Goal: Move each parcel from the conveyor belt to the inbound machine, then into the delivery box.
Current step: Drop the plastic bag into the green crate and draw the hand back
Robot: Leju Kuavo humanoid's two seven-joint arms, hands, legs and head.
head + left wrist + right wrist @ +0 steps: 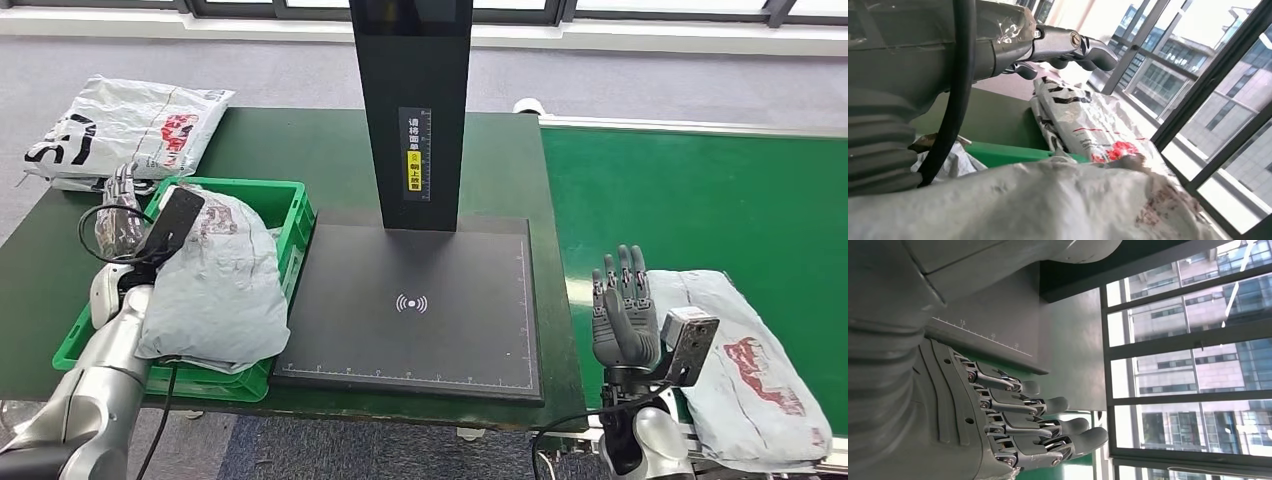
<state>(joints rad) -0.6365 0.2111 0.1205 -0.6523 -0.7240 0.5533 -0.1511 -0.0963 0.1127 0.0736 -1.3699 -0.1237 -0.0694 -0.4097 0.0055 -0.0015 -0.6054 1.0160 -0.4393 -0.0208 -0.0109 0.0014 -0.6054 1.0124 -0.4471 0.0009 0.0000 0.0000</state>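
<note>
A grey parcel [215, 285] lies in the green delivery box [290, 200] on the left of the table. My left hand [120, 210] hovers by the box's far left corner, fingers [1073, 47] stretched out away from the parcel [1048, 200] and holding nothing. On the green conveyor belt [700, 190] at the right lies another grey parcel [755, 370] with a red print. My right hand [622, 312] stands upright just left of it, fingers [1048, 422] straight and apart, empty. The black inbound machine [415, 330] sits between box and belt, its plate bare.
A white parcel [130, 125] with black and red print lies on the table's far left corner, behind the box; the left wrist view shows this parcel [1083, 125] too. The machine's black column [412, 100] rises at the middle back. Windows lie beyond the table.
</note>
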